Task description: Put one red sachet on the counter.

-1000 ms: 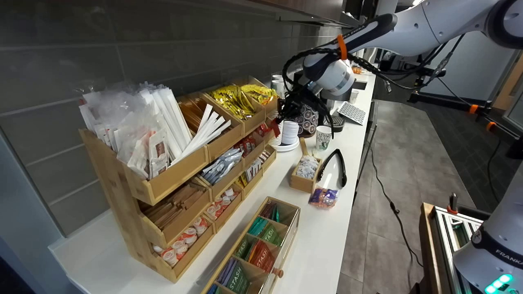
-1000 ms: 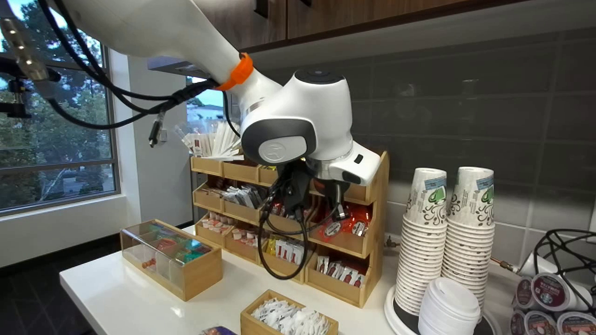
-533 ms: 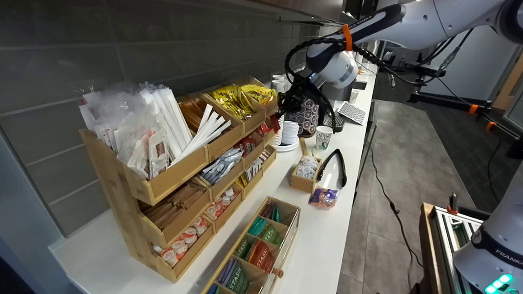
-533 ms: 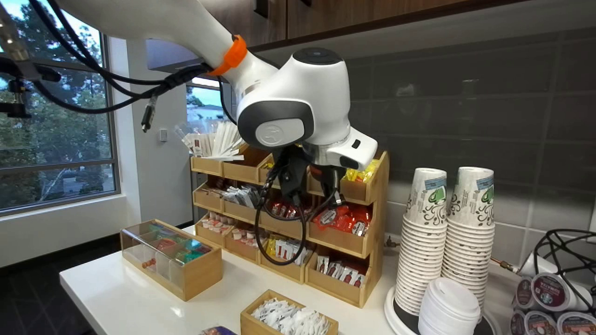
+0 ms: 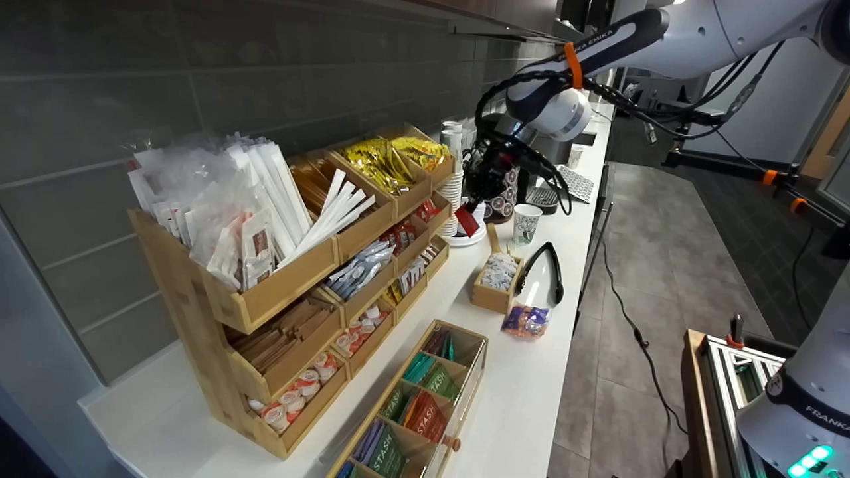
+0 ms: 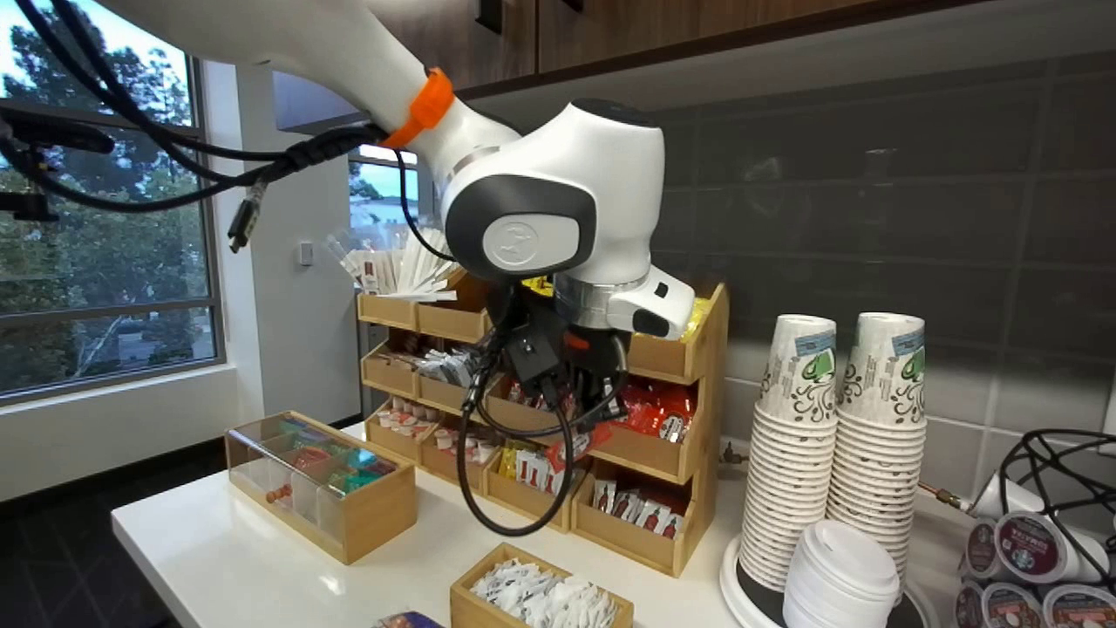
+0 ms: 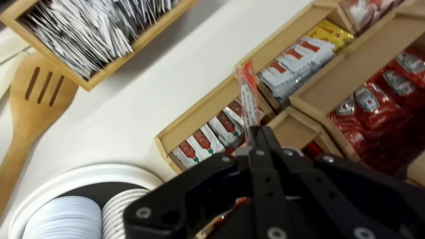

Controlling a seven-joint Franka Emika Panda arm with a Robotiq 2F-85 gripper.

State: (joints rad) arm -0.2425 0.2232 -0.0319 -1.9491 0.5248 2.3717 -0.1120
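My gripper is shut on one red sachet, which sticks out beyond the fingertips. In an exterior view the held sachet hangs tilted in front of the rack's far end, above the white counter. It also shows in an exterior view, below the gripper and partly behind the looped cable. More red sachets lie in a middle-tier bin of the wooden rack; in the wrist view similar red packets fill bins at the right. The counter shows below the gripper.
A wooden box of white packets stands on the counter near a wooden spatula. Stacked cups and white lids stand past the rack's end. A tea box, a paper cup and a purple-orange packet are also on the counter.
My gripper has moved out from the rack, away from the wall, with the red sachet in it. The sachet now hangs lower and shows clearly in front of the rack. The rack's bins look unchanged.
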